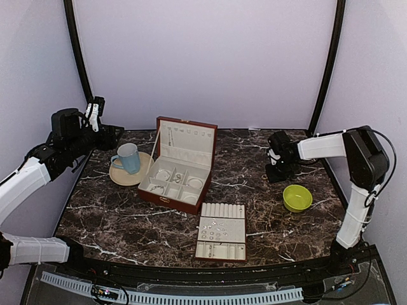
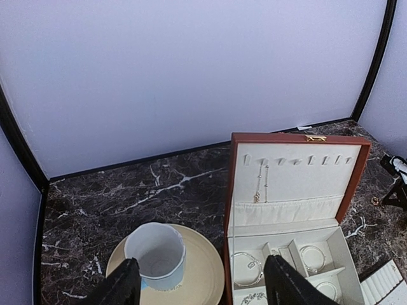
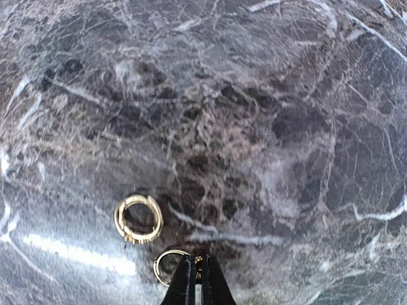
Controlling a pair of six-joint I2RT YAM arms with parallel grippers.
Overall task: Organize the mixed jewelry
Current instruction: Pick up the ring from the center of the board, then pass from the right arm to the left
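Note:
In the right wrist view, two small gold-coloured hoops of the mixed jewelry lie on the dark marble. My right gripper (image 3: 198,265) is shut on the clasp end of the nearer thin hoop (image 3: 164,267), down at the table. The thicker hoop (image 3: 138,219) lies free just beyond it to the left. From above, the right gripper (image 1: 278,173) sits low at the table's right side. My left gripper (image 1: 95,114) hangs open and empty at the far left, above the mug and box. The open jewelry box (image 1: 168,201) holds bracelets (image 2: 247,268) in its compartments and a chain (image 2: 261,184) in its lid.
A blue mug (image 1: 128,157) stands on a cream plate (image 1: 130,179) left of the box. The cream slotted ring tray (image 1: 222,211) with several tiny pieces lies near the front centre. A green bowl (image 1: 297,197) sits right, close to the right arm.

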